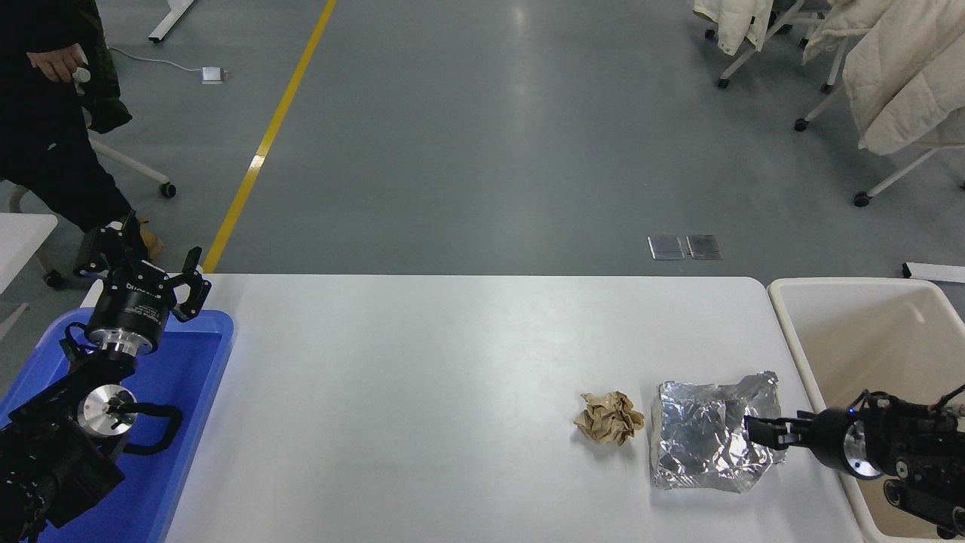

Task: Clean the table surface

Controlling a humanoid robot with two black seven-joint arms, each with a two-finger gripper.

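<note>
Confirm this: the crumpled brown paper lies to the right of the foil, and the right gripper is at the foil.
Not quite. In the head view the brown paper lies to the left of the foil; the right gripper is indeed at the foil.

lab or workshop hall, grey floor point(482, 136), yellow line point(268, 136)

Faint white print on left tool point(143, 265) body, too small to read
</note>
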